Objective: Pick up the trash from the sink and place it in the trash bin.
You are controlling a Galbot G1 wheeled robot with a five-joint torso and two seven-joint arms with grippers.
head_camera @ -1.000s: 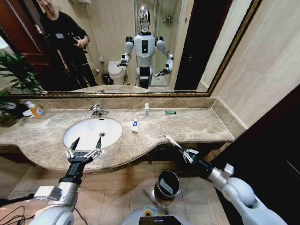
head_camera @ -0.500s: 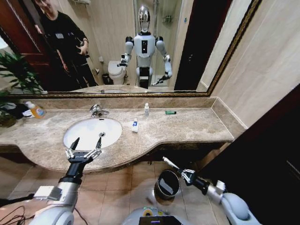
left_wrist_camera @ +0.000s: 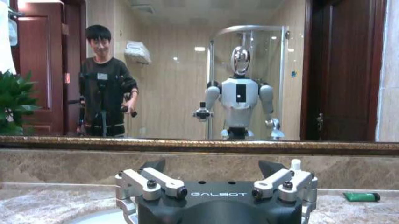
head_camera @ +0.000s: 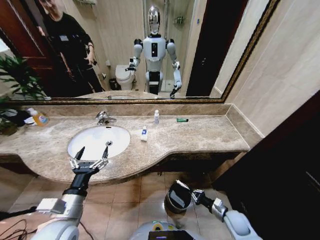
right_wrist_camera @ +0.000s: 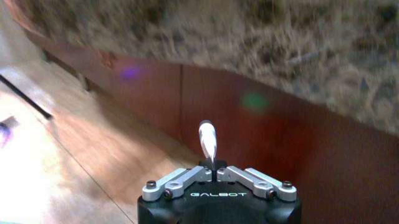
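The right gripper (head_camera: pixel 187 190), clenched on a thin white wrapper (right_wrist_camera: pixel 208 139), hangs just above the trash bin (head_camera: pixel 178 196), not yet released; the left gripper (head_camera: pixel 92 154) hovers spread over the sink (head_camera: pixel 98 141); tube (head_camera: pixel 144 134), bottle (head_camera: pixel 156 116) and green piece (head_camera: pixel 182 120) remain on the counter (head_camera: pixel 200 134).

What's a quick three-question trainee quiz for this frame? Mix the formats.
1. True or false: the right gripper is shut on a thin white piece of trash.
2. The open left gripper hovers over: A) the sink's front edge; B) the tap; C) the yellow bottle.
3. Fill in: the green piece lies on the ___.

Key: 1 true; 2 A; 3 counter.
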